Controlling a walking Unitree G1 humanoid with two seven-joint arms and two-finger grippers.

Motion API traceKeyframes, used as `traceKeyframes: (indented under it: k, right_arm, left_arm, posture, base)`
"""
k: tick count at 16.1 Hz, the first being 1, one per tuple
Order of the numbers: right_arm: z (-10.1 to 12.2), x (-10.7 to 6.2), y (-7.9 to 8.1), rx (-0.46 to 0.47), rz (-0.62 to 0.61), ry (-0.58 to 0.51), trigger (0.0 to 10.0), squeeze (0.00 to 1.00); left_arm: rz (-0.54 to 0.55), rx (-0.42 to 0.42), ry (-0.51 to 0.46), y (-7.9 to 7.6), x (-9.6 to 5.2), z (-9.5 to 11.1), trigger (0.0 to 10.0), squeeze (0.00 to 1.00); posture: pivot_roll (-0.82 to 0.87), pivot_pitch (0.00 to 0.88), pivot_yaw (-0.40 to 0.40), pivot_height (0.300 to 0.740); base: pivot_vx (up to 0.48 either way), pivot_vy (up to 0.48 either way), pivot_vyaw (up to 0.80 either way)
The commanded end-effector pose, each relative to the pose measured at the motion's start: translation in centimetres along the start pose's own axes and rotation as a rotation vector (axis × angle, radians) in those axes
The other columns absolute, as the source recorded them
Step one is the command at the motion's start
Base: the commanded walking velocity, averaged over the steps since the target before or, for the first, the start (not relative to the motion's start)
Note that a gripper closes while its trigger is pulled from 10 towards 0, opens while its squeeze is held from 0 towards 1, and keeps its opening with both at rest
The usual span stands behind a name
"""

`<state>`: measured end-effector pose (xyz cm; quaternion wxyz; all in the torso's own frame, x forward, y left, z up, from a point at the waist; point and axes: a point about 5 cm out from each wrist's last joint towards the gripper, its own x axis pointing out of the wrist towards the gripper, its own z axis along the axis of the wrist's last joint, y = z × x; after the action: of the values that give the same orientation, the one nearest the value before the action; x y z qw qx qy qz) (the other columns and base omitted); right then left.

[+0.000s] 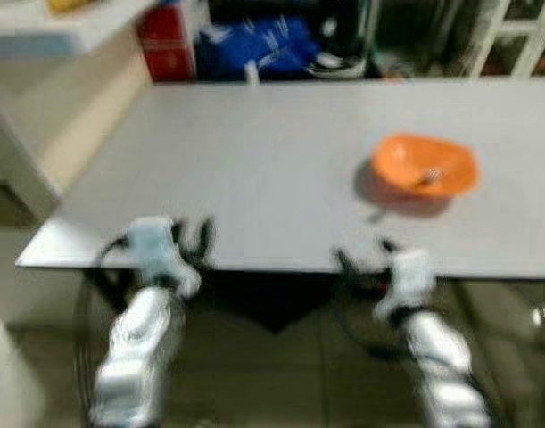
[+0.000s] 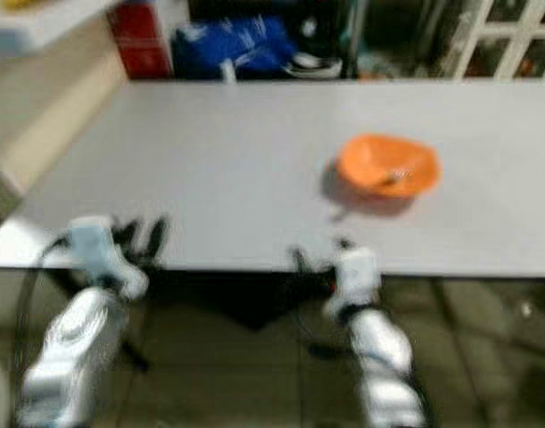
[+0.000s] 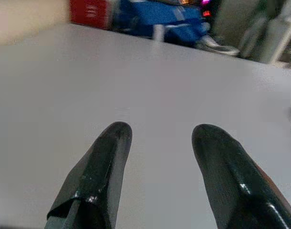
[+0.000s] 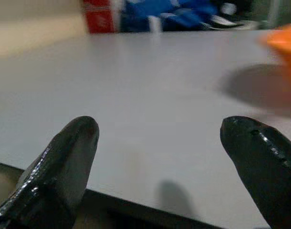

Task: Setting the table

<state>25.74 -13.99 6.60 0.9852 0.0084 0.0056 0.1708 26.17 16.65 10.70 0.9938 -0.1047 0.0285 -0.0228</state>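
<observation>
Sitting on the right half of the table (image 1: 254, 152), about midway back, the orange bowl (image 1: 424, 165) lies ahead-right of the right gripper (image 1: 366, 259), the nearer one; it and the left gripper (image 1: 194, 239) gape empty at the near edge.

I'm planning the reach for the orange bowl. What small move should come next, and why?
Probably ease the right pincer forward over the table toward the orange bowl: its fingers are open and empty at the near edge, with the bowl ahead to its right.
</observation>
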Motion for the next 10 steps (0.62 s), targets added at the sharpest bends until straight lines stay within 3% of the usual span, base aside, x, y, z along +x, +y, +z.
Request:
traceKeyframes:
  k: [1, 10]
  right_arm:
    - [0.31, -0.19, -0.87, -0.024, -0.02, -0.002, 10.0, 0.0]
    - [0.4, -0.21, -1.1, -0.002, -0.036, -0.006, 10.0, 0.0]
  left_arm:
    - [-0.017, -0.021, 0.0, -0.62, 0.17, 0.05, 10.0, 0.0]
    - [-0.026, -0.016, 0.014, -0.55, 0.43, 0.04, 10.0, 0.0]
  posture:
    - [-0.2, 0.0, 0.079, 0.74]
    - [-0.2, 0.0, 0.076, 0.74]
  base:
    - [0.0, 0.48, 0.0]
    - [0.0, 0.48, 0.0]
